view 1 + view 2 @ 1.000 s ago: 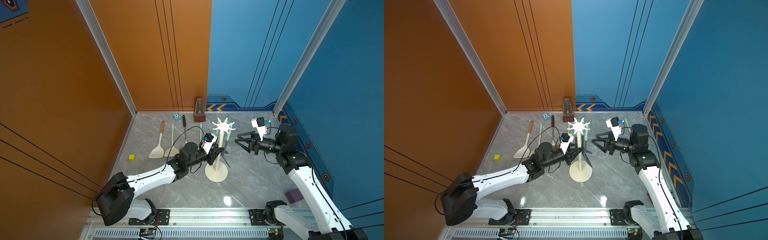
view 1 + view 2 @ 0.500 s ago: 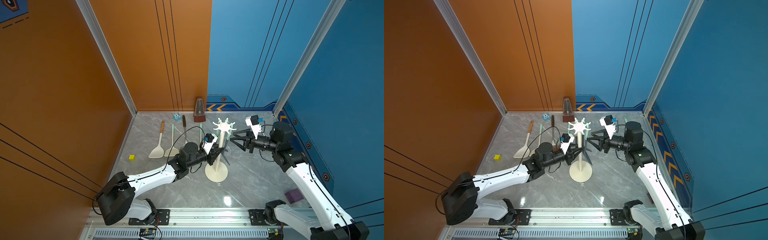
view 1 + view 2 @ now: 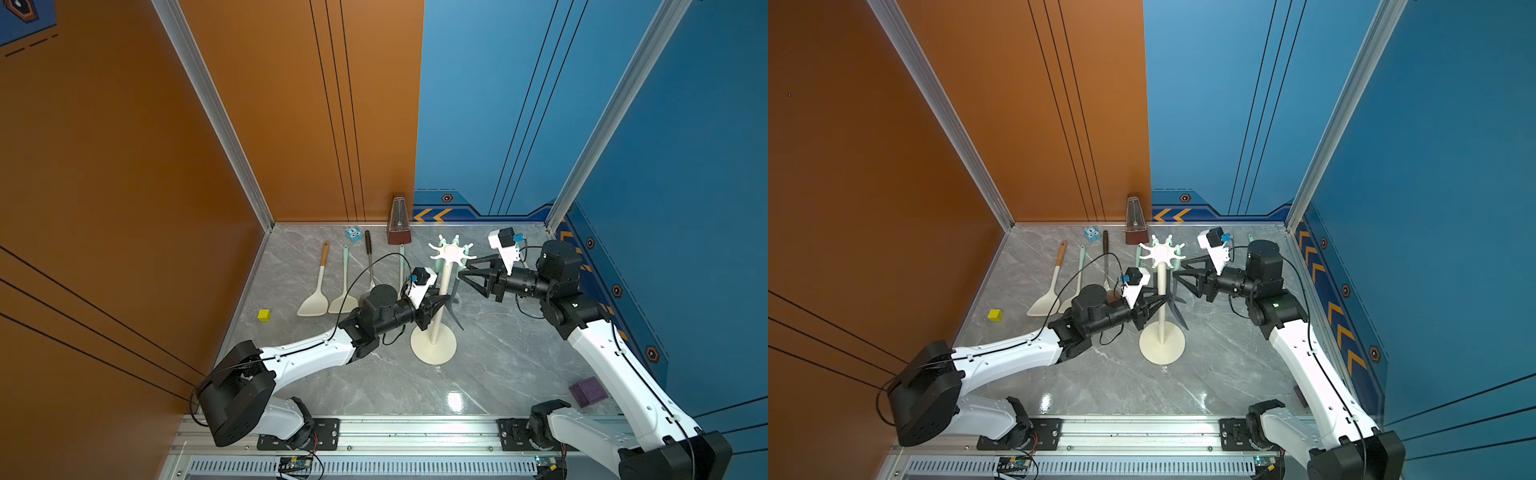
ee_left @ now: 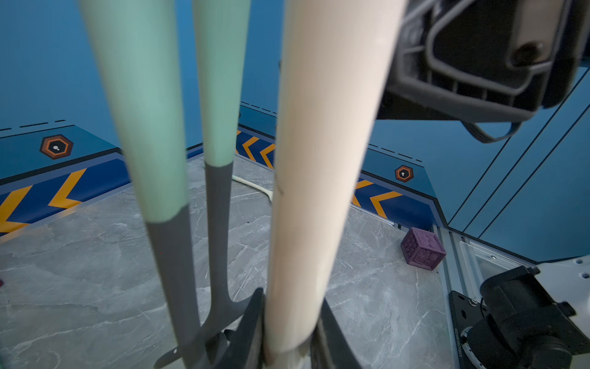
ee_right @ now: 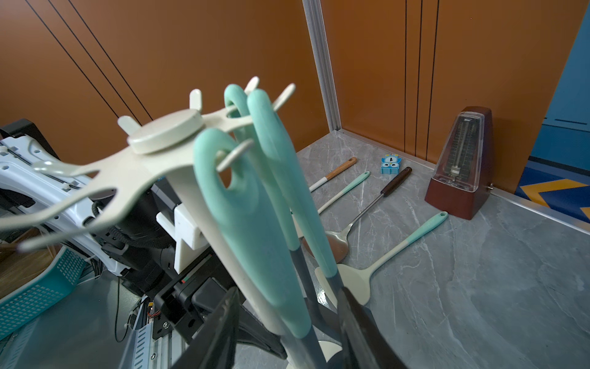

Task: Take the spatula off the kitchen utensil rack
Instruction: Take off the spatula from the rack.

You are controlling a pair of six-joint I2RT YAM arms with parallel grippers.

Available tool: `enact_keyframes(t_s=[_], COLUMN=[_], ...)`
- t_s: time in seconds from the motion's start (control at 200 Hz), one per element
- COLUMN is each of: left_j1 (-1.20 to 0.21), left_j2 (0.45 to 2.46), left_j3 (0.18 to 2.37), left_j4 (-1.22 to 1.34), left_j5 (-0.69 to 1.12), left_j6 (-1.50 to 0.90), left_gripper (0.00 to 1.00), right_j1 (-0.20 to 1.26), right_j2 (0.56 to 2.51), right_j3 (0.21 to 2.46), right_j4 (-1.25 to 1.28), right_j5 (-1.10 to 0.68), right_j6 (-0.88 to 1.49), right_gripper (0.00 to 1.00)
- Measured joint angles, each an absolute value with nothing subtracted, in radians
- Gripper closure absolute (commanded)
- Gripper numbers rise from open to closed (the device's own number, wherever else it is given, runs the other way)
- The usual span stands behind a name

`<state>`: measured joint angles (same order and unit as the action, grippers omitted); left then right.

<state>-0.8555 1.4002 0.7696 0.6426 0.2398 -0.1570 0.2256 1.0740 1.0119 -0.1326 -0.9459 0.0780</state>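
The cream kitchen utensil rack [image 3: 433,345] stands mid-table, and its star crown [image 5: 166,131] carries three mint-handled utensils with grey shafts. A grey flat blade beside the pole looks like the spatula [image 3: 456,318]; I cannot tell which handle is its own. My left gripper [image 3: 442,300] [image 4: 292,326] is shut on the rack's pole [image 4: 319,159], about halfway up. My right gripper [image 3: 460,276] [image 5: 287,329] is open. Its fingers straddle the nearest mint handle [image 5: 252,223] and the pole without touching either.
Cream-headed utensils [image 3: 316,303], a dark-handled metal ladle [image 3: 368,257] and a mint-handled one [image 3: 401,262] lie on the table behind the left arm. A brown metronome [image 3: 398,222] and a blue toy [image 3: 353,234] sit at the back wall. A yellow cube [image 3: 264,314] and a purple cube [image 3: 588,391] lie apart.
My right gripper has moved left, up to the rack's hanging handles, and its jaws have narrowed a little. The left gripper has stayed on the pole.
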Motion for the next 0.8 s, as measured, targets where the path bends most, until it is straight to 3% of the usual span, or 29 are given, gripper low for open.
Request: enact_keyframes(t_s=[0.21,0.801], left_j1=[-0.872,-0.899], left_j2=[1.403,1.416], left_j3=[0.77,0.77], left_j4=[0.645,0.666], left_j5=[0.239,0.206], left_j6=[-0.147,-0.123], left_gripper=[0.78,0.87], right_j1=[0.237,0.282], right_j2=[1.074,0.983], right_j3=[1.0,0.954], right_j4=[-0.119,-0.144], right_j5=[-0.937,-0.756], right_j6=[0.078,-0.002], right_gripper=[0.57,0.9])
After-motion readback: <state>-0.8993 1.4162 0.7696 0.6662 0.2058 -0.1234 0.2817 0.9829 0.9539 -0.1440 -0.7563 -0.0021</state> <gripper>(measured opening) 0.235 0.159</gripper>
